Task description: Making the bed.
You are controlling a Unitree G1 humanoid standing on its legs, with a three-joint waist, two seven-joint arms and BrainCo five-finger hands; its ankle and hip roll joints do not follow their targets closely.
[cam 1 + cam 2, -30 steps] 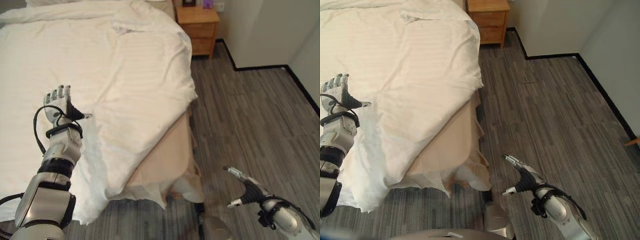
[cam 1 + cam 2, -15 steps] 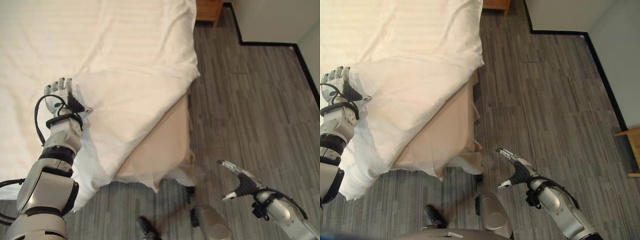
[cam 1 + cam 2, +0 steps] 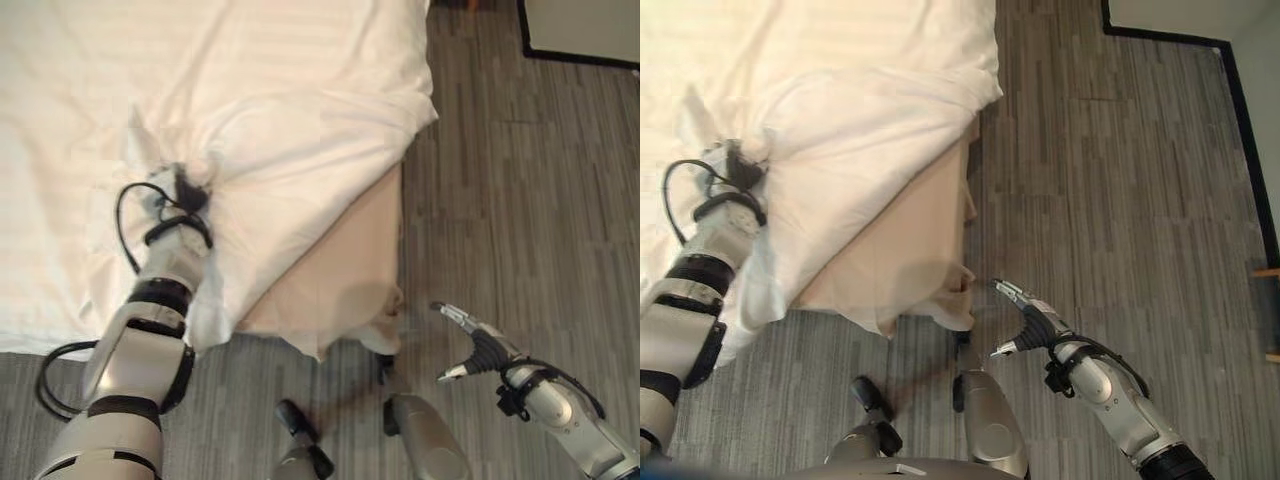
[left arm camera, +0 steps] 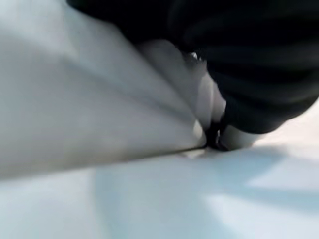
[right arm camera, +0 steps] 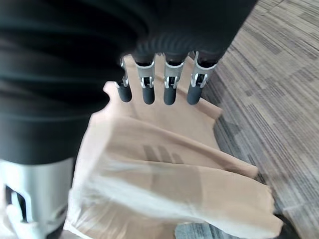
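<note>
A white duvet [image 3: 300,120] covers the bed, and its near corner is folded back, baring the beige mattress. My left hand [image 3: 172,200] rests on the bed near that corner, closing on a gathered bunch of duvet. Creases radiate from the grip. In the left wrist view, folds of white cloth [image 4: 99,114] press against the hand's dark cover. My right hand [image 3: 478,352] hovers open over the floor beside the bed's foot corner and holds nothing. Its straight fingers [image 5: 159,84] point toward the beige cloth [image 5: 164,149].
Grey plank floor [image 3: 520,200] runs along the right side of the bed. A pale wall with black skirting [image 3: 580,55] stands at the far right. A wooden piece of furniture [image 3: 1270,272] juts in at the right edge.
The camera has tilted down and shifted. My left hand, open on the duvet before, is closing on the cloth and bunching it up. The right hand stays open over the floor.
</note>
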